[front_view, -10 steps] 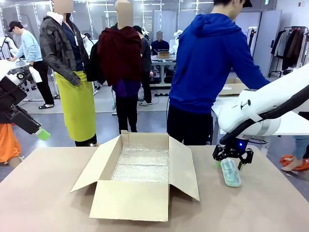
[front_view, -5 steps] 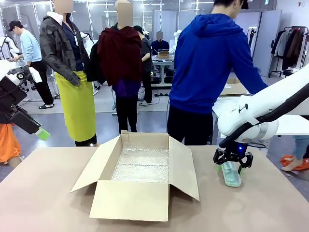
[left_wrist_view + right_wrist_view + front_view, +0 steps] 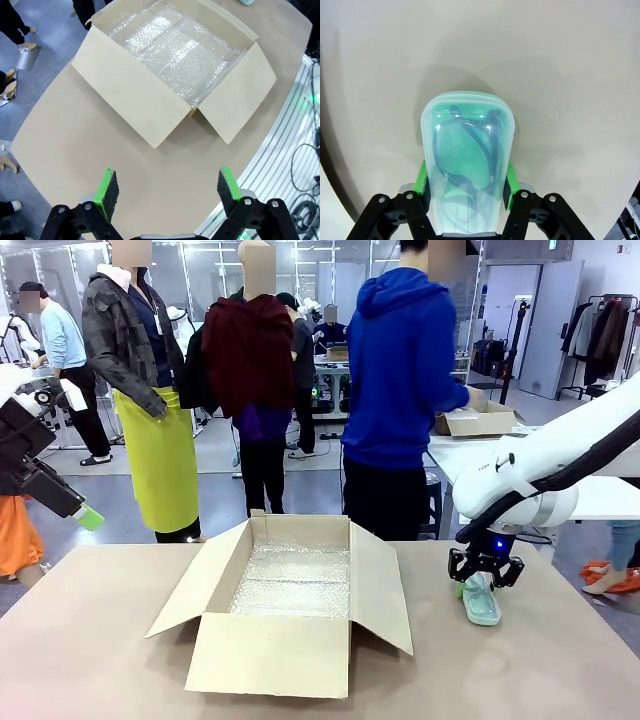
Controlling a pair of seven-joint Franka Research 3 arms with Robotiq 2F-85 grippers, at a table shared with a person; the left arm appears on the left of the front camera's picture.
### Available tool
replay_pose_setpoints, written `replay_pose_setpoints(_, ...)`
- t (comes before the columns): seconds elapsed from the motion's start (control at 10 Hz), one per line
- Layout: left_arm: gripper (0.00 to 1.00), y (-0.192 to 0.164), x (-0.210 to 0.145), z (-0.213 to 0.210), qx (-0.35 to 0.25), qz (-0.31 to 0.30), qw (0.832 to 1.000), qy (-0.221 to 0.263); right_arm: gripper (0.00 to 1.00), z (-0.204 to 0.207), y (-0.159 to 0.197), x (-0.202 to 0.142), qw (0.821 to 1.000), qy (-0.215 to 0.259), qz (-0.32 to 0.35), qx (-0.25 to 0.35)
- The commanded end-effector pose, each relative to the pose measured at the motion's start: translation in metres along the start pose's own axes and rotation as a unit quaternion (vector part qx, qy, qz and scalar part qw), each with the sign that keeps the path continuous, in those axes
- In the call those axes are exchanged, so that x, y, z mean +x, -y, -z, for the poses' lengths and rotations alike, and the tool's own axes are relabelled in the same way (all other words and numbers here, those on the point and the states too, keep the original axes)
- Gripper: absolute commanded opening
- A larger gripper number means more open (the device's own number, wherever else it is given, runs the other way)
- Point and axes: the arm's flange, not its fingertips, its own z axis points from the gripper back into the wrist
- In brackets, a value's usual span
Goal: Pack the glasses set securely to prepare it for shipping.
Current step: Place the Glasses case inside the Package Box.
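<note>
Front view: right gripper (image 3: 485, 578) is down at the table (image 3: 90, 640), to the right of the open cardboard box (image 3: 270, 655), and clamped on the mint-green glasses case (image 3: 481, 606). The case lies flat, well apart from the box and level with its front half. One end sits between the jaws and the other end sticks out toward the camera. It is on the tabletop or just above it, cannot tell which.

Right wrist view: the green pads (image 3: 422, 181) press both long sides of the case, so the jaws are narrow and holding it. The clear lid faces the camera, and green glasses with dark rims show through it. Bare tabletop lies all around the case.

Left gripper (image 3: 88, 517) hangs well to the left of the box, off the table edge and higher than the box top. Left wrist view: it looks down on the box from above, with its fingers (image 3: 107, 187) spread wide and empty. The box flaps (image 3: 125, 95) are folded outward, and bubble wrap (image 3: 175, 50) lines the bottom.

A person (image 3: 400, 370) in a blue hoodie stands beyond the far side of the box, facing another table off to the right.
</note>
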Motion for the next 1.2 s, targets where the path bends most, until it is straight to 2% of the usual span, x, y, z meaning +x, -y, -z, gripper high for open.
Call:
replay_pose_setpoints(0.0,1.0,-0.001,0.001,-0.003,-0.003,0.005,1.0,0.004,0.28,-0.019,-0.01,-0.007,1.0,0.009,0.005,-0.013)
replay_pose_setpoints(0.2,1.0,-0.001,0.001,-0.003,-0.003,0.005,1.0,0.004,0.28,-0.056,-0.023,-0.02,0.999,0.01,-0.022,-0.021)
replay_pose_setpoints(0.4,1.0,-0.001,0.001,-0.003,-0.003,0.005,1.0,0.004,0.28,-0.101,-0.041,-0.031,0.994,-0.001,-0.11,0.002)
replay_pose_setpoints(0.5,1.0,-0.001,0.001,-0.003,-0.003,0.005,1.0,0.004,0.28,-0.119,-0.055,-0.037,0.984,-0.003,-0.179,-0.007)
replay_pose_setpoints(0.6,1.0,-0.001,0.001,-0.003,-0.003,0.005,1.0,0.004,0.28,-0.136,-0.076,-0.043,0.962,-0.003,-0.27,-0.03)
replay_pose_setpoints(0.7,1.0,-0.001,0.001,-0.003,-0.003,0.005,1.0,0.004,0.28,-0.149,-0.097,-0.048,0.928,-0.005,-0.369,-0.041)
replay_pose_setpoints(0.8,1.0,-0.001,0.001,-0.003,-0.003,0.005,1.0,0.004,0.28,-0.161,-0.12,-0.056,0.878,0.0,-0.477,-0.05)
replay_pose_setpoints(0.9,1.0,-0.001,0.001,-0.003,-0.003,0.005,1.0,0.004,0.28,-0.171,-0.15,-0.066,0.819,-0.003,-0.571,-0.058)
replay_pose_setpoints(1.0,1.0,-0.001,0.001,-0.003,-0.003,0.005,1.0,0.004,0.28,-0.174,-0.191,-0.073,0.772,-0.025,-0.631,-0.076)
replay_pose_setpoints(1.1,1.0,-0.001,0.001,-0.003,-0.003,0.005,1.0,0.004,0.28,-0.17,-0.22,-0.077,0.746,-0.032,-0.659,-0.095)
